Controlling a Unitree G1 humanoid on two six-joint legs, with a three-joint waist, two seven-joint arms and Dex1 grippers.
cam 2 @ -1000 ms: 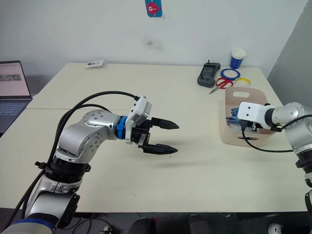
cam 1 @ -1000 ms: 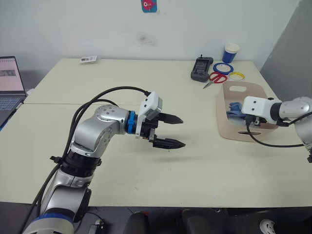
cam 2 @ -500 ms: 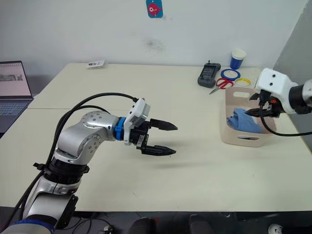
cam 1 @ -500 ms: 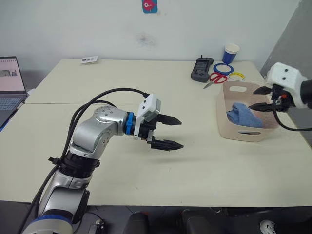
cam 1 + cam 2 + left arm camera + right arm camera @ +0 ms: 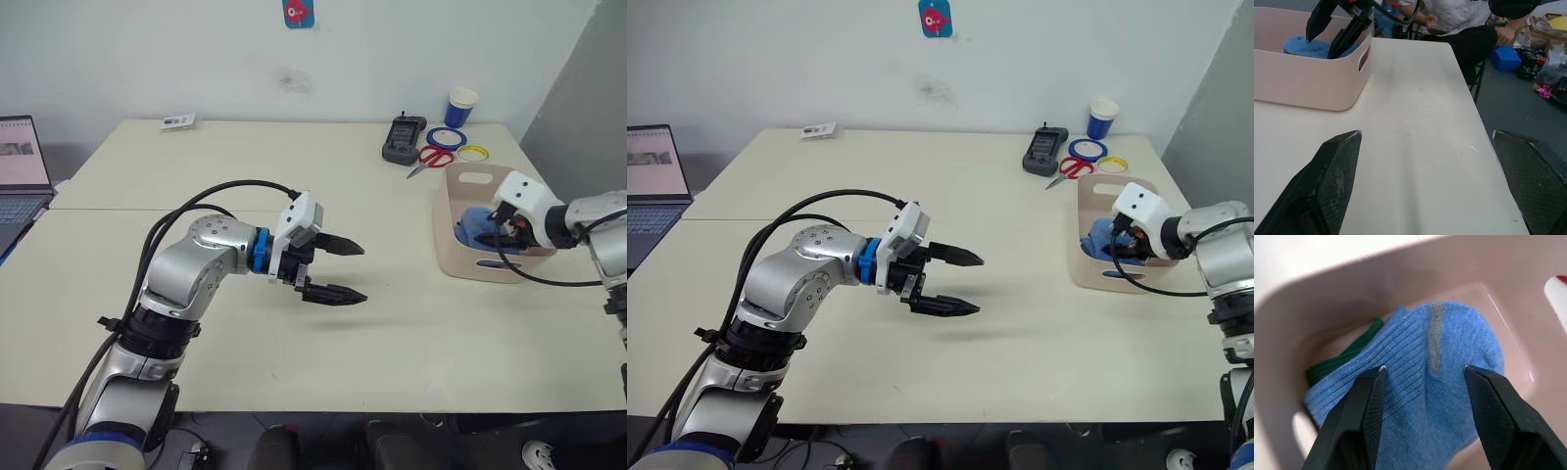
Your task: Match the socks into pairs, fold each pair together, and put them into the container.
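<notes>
- I see my left gripper (image 5: 338, 270) hovering over the middle of the desk (image 5: 392, 333), its two black fingers spread wide with nothing between them.
- From the left wrist view the same fingers (image 5: 1332, 171) frame bare desk surface, well apart from the container (image 5: 1308, 78) across the desk.
- My right gripper (image 5: 1425, 377) is reaching down into the container (image 5: 460, 245), which sits near the desk's right edge.
- In the right wrist view its fingers are open, one on each side of the light blue sock pair (image 5: 1435, 396); whether the tips touch the cloth or sit just above it I cannot tell, and they are not clamped on it.
- The light blue socks lie bundled on the container's floor, with a grey stripe at the heel showing on top.
- A dark green sock (image 5: 1342, 360) peeks out from under the blue bundle, against the container wall.
- Behind the container, at the desk's far right corner, I see red-handled scissors (image 5: 431, 159), a blue tape ring (image 5: 448, 136), a yellow ring (image 5: 474, 153), a black handheld device (image 5: 405, 138) and a blue-and-white paper cup (image 5: 463, 106).
- A laptop (image 5: 20, 171) stands beyond the desk's left edge.
- In the left wrist view a seated person (image 5: 1464, 24) is beyond the far end of the desk.
</notes>
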